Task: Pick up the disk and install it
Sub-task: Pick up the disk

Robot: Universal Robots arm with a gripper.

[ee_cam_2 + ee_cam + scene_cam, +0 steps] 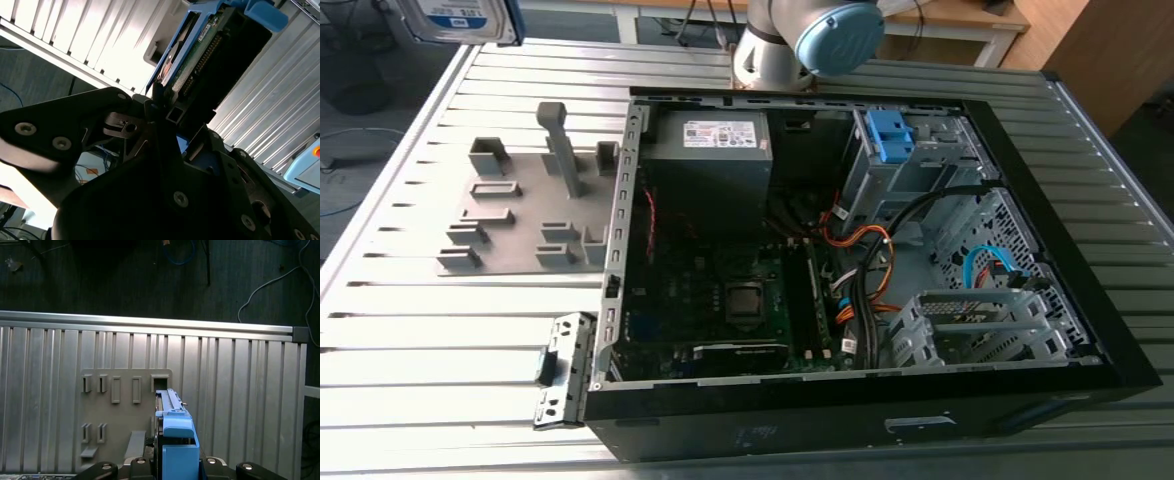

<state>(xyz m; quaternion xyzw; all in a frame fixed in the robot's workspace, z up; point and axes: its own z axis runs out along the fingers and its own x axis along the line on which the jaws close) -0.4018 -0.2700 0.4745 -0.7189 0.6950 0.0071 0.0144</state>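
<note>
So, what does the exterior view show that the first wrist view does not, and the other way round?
Exterior view: the open computer case with its motherboard, orange cables and a blue bracket, plus the arm's blue-capped joint. First wrist view: the gripper closed on the disk, which is seen edge-on. Both: the disk, the grey slotted fixture plate, the ribbed metal table.
</note>
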